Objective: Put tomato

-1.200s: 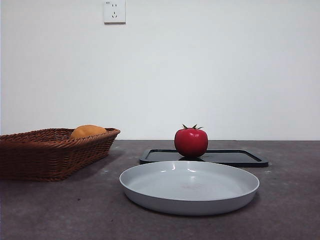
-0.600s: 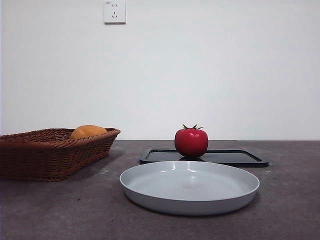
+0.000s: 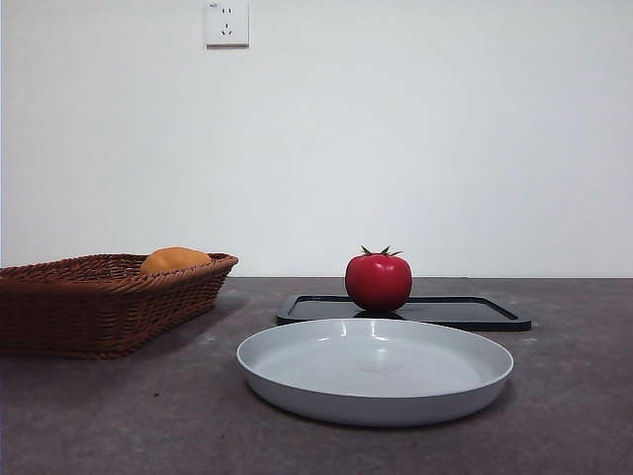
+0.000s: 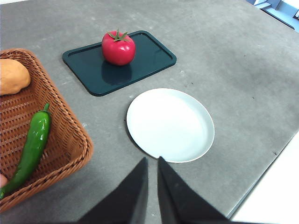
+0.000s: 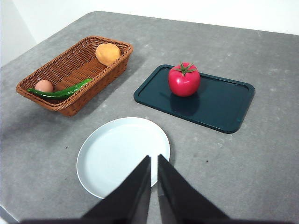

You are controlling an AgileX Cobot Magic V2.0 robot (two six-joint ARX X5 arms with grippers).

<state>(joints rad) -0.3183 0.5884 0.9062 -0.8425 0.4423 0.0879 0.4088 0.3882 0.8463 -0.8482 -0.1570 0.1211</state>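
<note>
The glossy red tomato (image 3: 378,281) (image 4: 118,47) (image 5: 184,80) with its green stem stands upright on the dark tray (image 3: 465,313) (image 4: 149,56) (image 5: 219,107), toward one end of it. An empty white plate (image 3: 374,371) (image 4: 170,124) (image 5: 122,154) lies on the table in front of the tray. My left gripper (image 4: 152,162) hangs shut high above the table, short of the plate, holding nothing. My right gripper (image 5: 154,159) is also shut and empty, above the plate's near rim. Neither arm shows in the front view.
A brown wicker basket (image 3: 99,302) (image 4: 70,140) (image 5: 70,70) stands at the left, holding an orange fruit (image 3: 174,260) (image 5: 108,53), a green pepper (image 4: 32,145) (image 5: 60,90) and a small pinkish egg-like thing (image 5: 44,86). The table edge (image 4: 261,172) runs close beside the plate.
</note>
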